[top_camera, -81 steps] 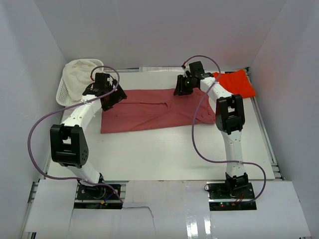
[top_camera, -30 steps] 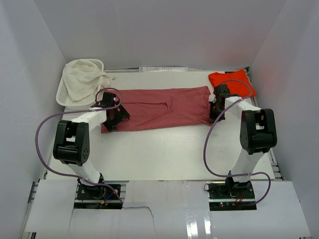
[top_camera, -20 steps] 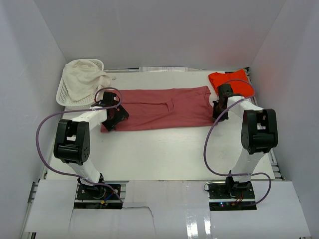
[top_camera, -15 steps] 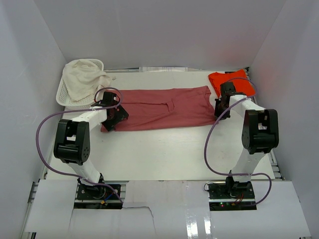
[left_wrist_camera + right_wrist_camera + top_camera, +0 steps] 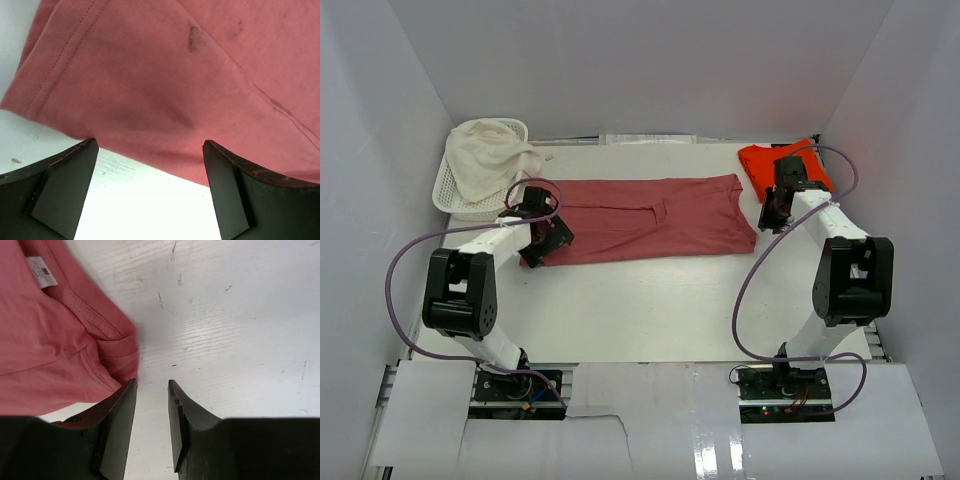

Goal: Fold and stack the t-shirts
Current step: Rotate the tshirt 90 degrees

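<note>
Jaws of the left gripper (image 5: 150, 150) stand wide apart and empty over the left end of the rose shirt (image 5: 650, 218), which lies flat in a long strip across the worktop (image 5: 650, 300). Right gripper (image 5: 151, 390) jaws are narrowly parted, holding nothing, just off the shirt's right edge. The orange shirt (image 5: 802, 162) lies in the far right corner.

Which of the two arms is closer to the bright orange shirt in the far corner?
Right. The right arm reaches right beside the orange shirt, partly covering it in the overhead view; the left arm sits across the table at the rose shirt's opposite end.
</note>
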Robot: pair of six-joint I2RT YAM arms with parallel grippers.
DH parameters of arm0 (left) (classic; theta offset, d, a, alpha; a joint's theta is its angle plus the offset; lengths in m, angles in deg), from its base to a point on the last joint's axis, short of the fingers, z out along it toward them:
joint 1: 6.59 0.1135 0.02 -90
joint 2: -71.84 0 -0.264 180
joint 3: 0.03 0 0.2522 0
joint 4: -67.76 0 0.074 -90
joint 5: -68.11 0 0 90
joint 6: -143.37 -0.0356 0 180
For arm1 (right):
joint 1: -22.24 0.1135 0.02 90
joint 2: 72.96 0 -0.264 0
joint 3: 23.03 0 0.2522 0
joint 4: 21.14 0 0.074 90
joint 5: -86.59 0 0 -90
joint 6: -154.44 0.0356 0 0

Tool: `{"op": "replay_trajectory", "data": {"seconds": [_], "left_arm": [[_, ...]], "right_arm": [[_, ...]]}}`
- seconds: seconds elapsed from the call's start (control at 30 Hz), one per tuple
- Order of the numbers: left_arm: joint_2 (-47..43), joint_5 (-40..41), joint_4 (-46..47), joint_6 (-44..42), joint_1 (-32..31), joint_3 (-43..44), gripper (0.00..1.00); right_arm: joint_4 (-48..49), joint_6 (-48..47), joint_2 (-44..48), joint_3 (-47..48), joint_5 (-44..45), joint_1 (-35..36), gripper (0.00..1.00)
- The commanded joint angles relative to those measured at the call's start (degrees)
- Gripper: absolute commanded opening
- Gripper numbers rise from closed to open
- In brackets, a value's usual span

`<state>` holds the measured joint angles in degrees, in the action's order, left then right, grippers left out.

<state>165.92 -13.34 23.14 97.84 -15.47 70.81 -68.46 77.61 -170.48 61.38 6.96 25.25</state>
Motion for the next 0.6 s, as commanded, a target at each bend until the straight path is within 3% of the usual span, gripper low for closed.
{"op": "replay_trajectory", "data": {"seconds": [0.0, 0.2, 0.27, 0.33, 0.47, 0.57], "left_arm": [[-5.0, 1.1, -1.1, -0.8, -0.9, 1.2, 0.97], [-6.1, -4.2, -4.6, -1.2, -2.6, 6.6, 0.97], [-7.2, -4.2, -4.8, -0.7, -3.5, 7.4, 0.96], [-7.8, -1.8, -4.0, -0.7, -3.6, 8.0, 0.97], [-3.0, 2.5, -3.2, -3.4, -3.2, 13.9, 0.98], [2.4, 1.4, -3.2, -4.4, -2.7, 19.2, 0.98]], "right_arm": [[-0.7, 0.5, 3.9, 3.0, -0.1, 0.5, 0.38], [-0.1, -0.1, 4.4, 2.7, -7.6, 3.1, 0.32], [1.1, 0.4, 3.5, 2.0, -9.7, 4.4, 0.25], [2.0, 1.1, 2.7, 1.1, -11.8, 5.4, 0.09], [4.4, 2.3, -0.7, 1.0, -15.5, 6.3, 0.08], [4.5, 2.5, -2.7, 2.9, -16.7, 7.3, 0.08]]}}
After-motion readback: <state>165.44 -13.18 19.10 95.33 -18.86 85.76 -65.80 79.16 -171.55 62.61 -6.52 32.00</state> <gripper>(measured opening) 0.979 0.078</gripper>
